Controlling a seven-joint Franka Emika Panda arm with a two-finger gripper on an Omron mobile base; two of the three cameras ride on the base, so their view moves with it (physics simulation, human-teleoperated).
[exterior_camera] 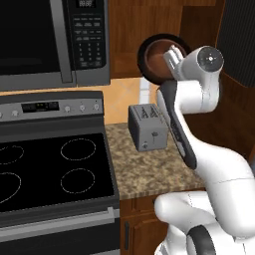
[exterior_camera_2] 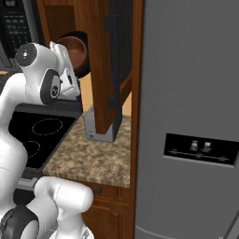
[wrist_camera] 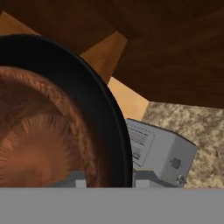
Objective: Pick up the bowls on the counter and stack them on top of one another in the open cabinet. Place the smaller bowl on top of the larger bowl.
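Note:
The smaller reddish-brown bowl (exterior_camera: 158,59) (exterior_camera_2: 74,49) (wrist_camera: 39,131) lies nested inside the larger black bowl (exterior_camera: 141,56) (exterior_camera_2: 83,70) (wrist_camera: 103,109). Both are tipped, with their openings towards the base, at the lower front edge of the open cabinet (exterior_camera: 134,35) (exterior_camera_2: 60,18). They hang above the counter (exterior_camera: 149,169) (wrist_camera: 197,122), over the toaster. My gripper (exterior_camera: 172,54) (exterior_camera_2: 58,49) sits at the bowls' near rim and seems shut across it. The fingertips themselves are hidden.
A grey toaster (exterior_camera: 147,127) (wrist_camera: 162,153) stands on the counter directly under the bowls. The cabinet's open door (exterior_camera_2: 105,60) hangs to the right of my hand. The microwave (exterior_camera: 50,40) and black stovetop (exterior_camera: 50,169) are to the left. A grey fridge (exterior_camera_2: 196,116) is to the right.

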